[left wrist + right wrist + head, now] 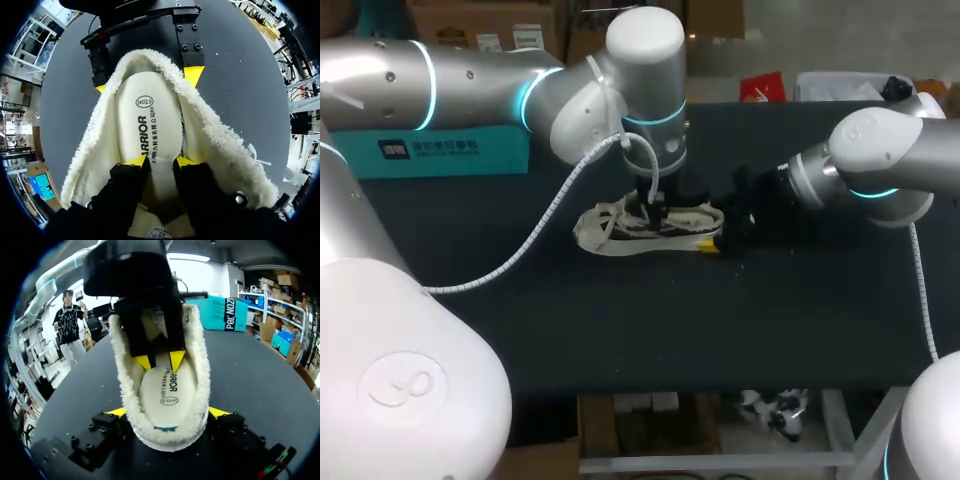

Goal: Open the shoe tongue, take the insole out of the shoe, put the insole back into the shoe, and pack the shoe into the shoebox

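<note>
Item: cream low shoe with fleece lining and pale laces (pixel 605 232), set on its sole near the middle of the dark counter (pixel 670 330), somewhat toward the far edge. Its heel is clamped from both sides by the right jaws. A cream insole with dark print (pixel 150 120) is seen inside the shoe. Its middle is below the part-open left jaws, which are lowered into the opening from above. A teal cardboard shoebox (pixel 440 150) is placed at the far left corner, well apart from the shoe.

Left gripper (pixel 160 161) part open at insole (pixel 150 115) in shoe (pixel 220 145), right gripper (pixel 168 412) clamps heel (pixel 170 437)
</note>
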Robot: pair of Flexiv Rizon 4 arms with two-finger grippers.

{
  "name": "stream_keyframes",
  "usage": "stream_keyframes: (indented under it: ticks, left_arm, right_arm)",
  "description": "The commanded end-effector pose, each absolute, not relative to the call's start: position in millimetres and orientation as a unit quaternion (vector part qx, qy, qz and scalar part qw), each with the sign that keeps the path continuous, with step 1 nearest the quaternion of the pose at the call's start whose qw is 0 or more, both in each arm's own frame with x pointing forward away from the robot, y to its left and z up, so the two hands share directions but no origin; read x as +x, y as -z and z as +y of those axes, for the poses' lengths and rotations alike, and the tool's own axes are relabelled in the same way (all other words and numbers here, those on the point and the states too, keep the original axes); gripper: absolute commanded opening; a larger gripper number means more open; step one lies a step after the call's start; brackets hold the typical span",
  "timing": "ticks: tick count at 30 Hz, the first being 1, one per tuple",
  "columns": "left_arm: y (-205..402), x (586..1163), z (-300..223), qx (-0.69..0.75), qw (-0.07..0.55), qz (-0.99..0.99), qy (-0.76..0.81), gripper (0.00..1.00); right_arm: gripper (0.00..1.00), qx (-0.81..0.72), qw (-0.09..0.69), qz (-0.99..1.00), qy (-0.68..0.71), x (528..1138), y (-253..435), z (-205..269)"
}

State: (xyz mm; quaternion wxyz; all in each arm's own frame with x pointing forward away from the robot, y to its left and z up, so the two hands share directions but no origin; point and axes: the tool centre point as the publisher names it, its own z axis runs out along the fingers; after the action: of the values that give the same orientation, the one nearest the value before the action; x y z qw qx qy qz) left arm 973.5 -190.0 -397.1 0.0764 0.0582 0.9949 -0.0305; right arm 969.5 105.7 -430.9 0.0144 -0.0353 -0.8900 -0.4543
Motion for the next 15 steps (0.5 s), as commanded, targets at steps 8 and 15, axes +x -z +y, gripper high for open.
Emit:
stream_keyframes:
  ticks: [8,15]
  left_arm:
    - [523,1032,-213,0.057,0.079,0.995,0.019,0.0]
    - [479,1028,-211,0.055,0.087,0.994,0.037,0.0]
  right_arm:
    - [0.0,-0.033,0.017,-0.889,0.456,968,437,108]
    - [0.0,-0.033,0.017,-0.889,0.456,968,437,108]
